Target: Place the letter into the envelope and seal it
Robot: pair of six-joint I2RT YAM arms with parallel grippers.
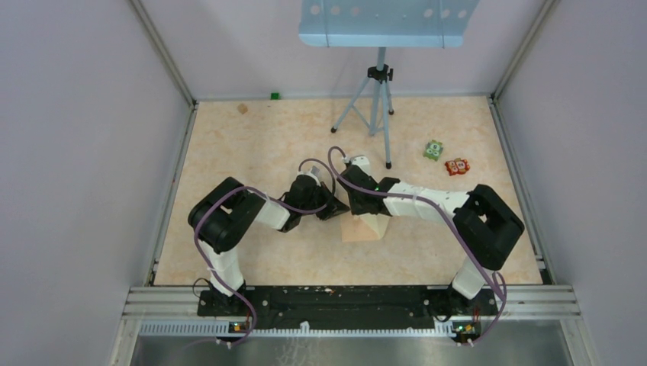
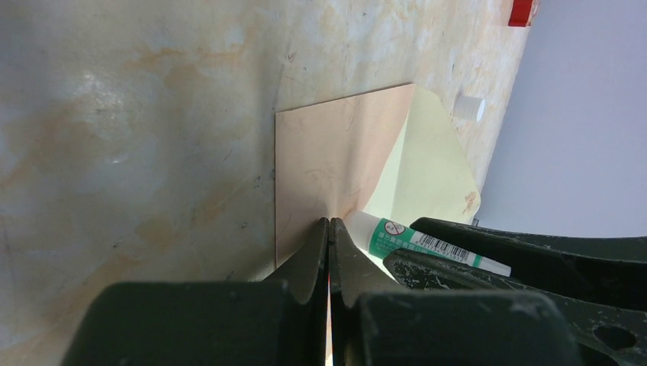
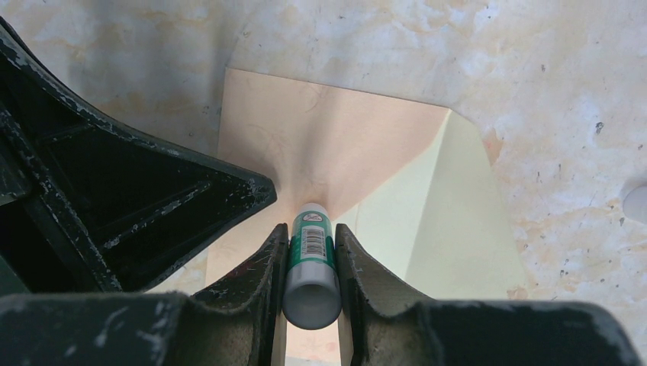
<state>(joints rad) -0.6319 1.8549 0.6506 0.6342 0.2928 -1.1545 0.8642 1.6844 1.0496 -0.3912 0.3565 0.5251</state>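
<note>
The pinkish-tan envelope (image 1: pixel 362 229) (image 2: pixel 328 160) (image 3: pixel 305 137) lies flat on the table between the two arms. A pale cream surface (image 3: pixel 458 221) (image 2: pixel 427 160) with a crease spreads from its right side. I cannot tell whether that is the letter or the inside of the open flap. My left gripper (image 2: pixel 329 223) (image 1: pixel 336 207) is shut with nothing between its fingers, its tips resting on the tan paper. My right gripper (image 3: pixel 311 229) (image 1: pixel 358 202) is shut on a green-and-white glue stick (image 3: pixel 311 244) (image 2: pixel 416 242). The stick's tip touches the envelope near where tan meets cream.
A tripod (image 1: pixel 378 107) stands at the back centre. Two small toys (image 1: pixel 434 150) (image 1: pixel 457 166) lie at the back right and a green block (image 1: pixel 275 96) by the rear wall. A small white cap (image 3: pixel 637 202) (image 2: pixel 471 107) sits beyond the envelope. Walls close in both sides.
</note>
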